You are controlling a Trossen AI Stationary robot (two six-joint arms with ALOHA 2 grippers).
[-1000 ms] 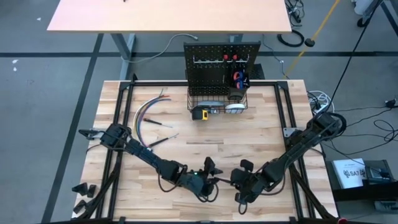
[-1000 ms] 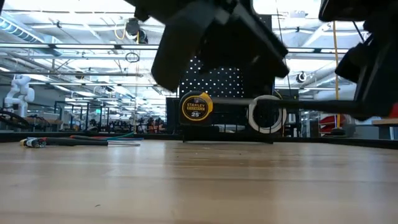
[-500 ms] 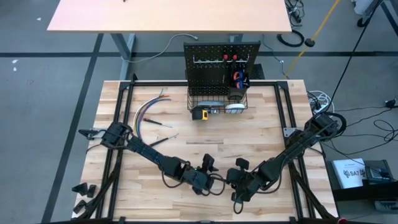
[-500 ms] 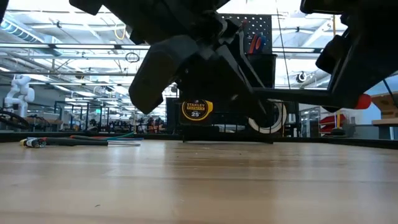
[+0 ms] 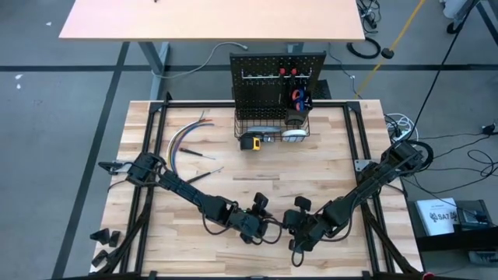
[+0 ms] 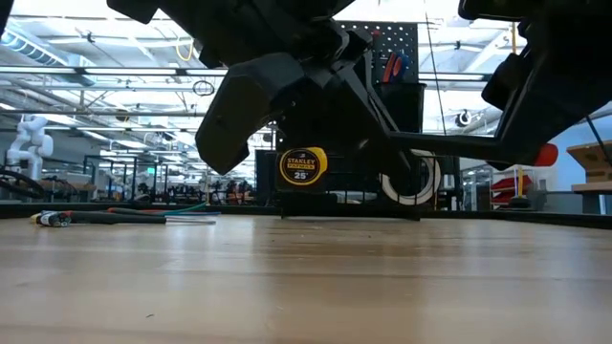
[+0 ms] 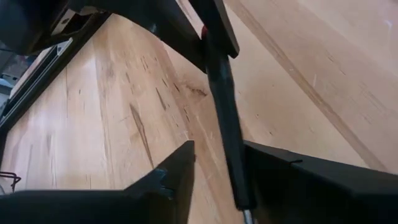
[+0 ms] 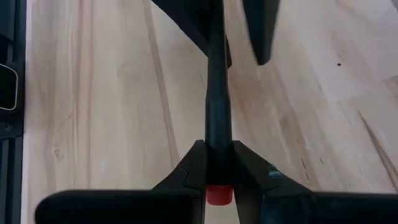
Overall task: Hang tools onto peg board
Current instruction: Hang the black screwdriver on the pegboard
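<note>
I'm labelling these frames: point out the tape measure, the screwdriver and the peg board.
tape measure (image 6: 303,165): low view, yellow face.
screwdriver (image 8: 217,118): right wrist view, black handle.
peg board (image 5: 264,64): high view, bare perforated panel.

From my low view the arms block most of the peg board (image 6: 382,48) at center. The screwdriver (image 8: 216,124) runs out the bottom edge in the left wrist view. I can't make out the tools hung on the board from overhead.

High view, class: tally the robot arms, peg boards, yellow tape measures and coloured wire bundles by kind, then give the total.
Robot arms: 2 (left arm, right arm)
Peg board: 1
Yellow tape measure: 1
Wire bundle: 1
Total: 5
</note>
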